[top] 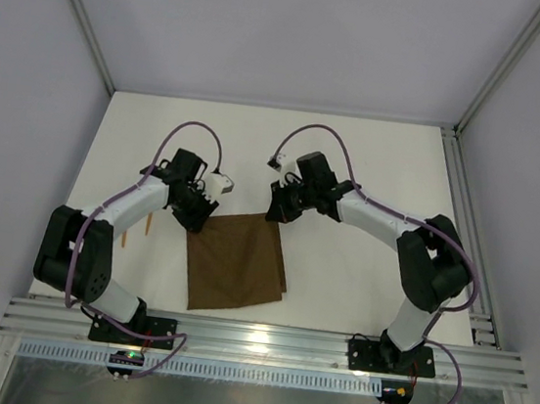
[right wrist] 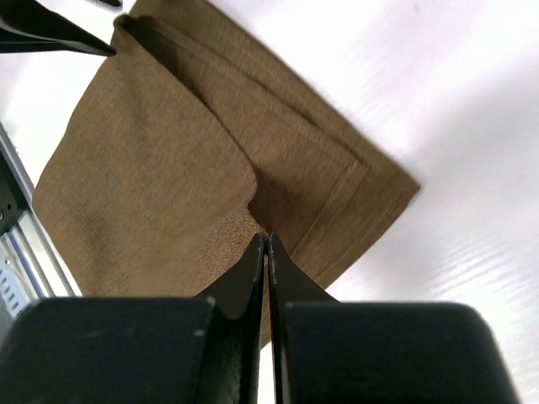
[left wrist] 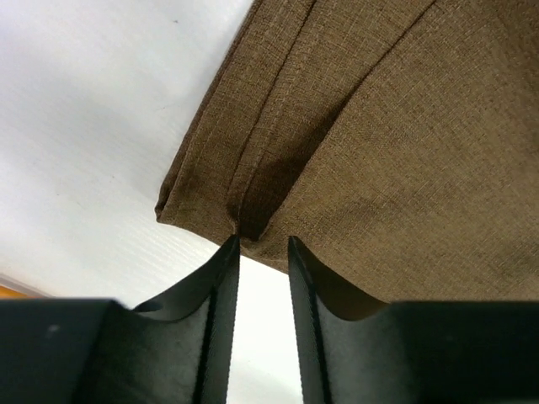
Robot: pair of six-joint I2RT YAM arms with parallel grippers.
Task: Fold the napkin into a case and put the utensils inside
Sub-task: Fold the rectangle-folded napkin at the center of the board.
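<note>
My overhead camera sits above and behind my bases, looking down and forward over the whole table (top: 372,175), with my left arm on its left. My left wrist camera looks along its own fingers (left wrist: 221,278), very close to the napkin (left wrist: 396,151) at its far left corner. My right wrist camera peers past its fingers (right wrist: 253,269) at the far right corner. All three views share the napkin.

The white table (top: 372,175) carries the folded brown napkin (top: 238,262) and 2 orange utensils (top: 136,231) left of it.
</note>
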